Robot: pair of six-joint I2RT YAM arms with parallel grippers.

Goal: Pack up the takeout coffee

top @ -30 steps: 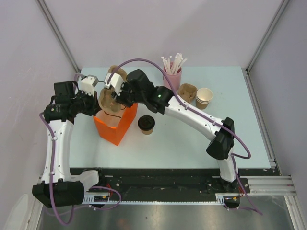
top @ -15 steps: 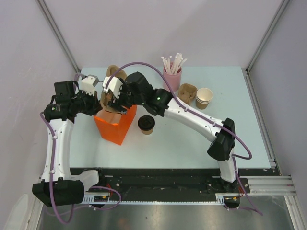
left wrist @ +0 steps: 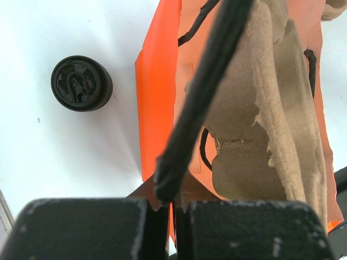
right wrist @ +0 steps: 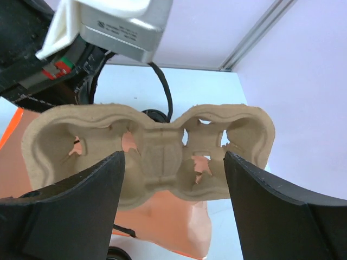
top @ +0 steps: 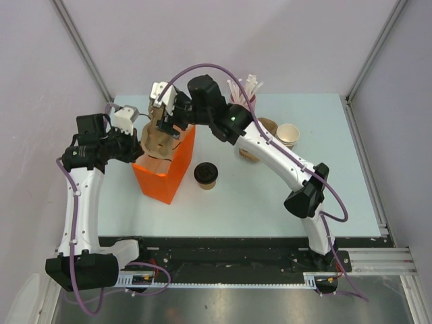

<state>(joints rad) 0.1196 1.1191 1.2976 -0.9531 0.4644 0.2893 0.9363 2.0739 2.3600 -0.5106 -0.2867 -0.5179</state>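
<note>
The takeout coffee (top: 206,174), a small brown cup with a black lid, stands on the table right of the orange paper bag (top: 169,174). It also shows in the left wrist view (left wrist: 81,83). A moulded-pulp cup carrier (top: 155,140) stands on end in the bag's mouth. My left gripper (top: 138,136) is shut on the bag's rim and black cord handle (left wrist: 190,108) at the bag's left side. My right gripper (top: 170,120) hangs open over the bag's far end, its fingers wide on either side of the carrier (right wrist: 146,151) without touching it.
A pink cup of straws (top: 243,102) stands at the back. A second pulp carrier (top: 264,127) and stacked lidless paper cups (top: 288,136) sit right of it, partly behind my right arm. The bag's orange wall (left wrist: 157,81) runs down the middle of the left wrist view.
My right gripper has let go of the carrier and drawn up and back from the bag's mouth. The carrier stays standing in the bag. My left gripper has held still.
</note>
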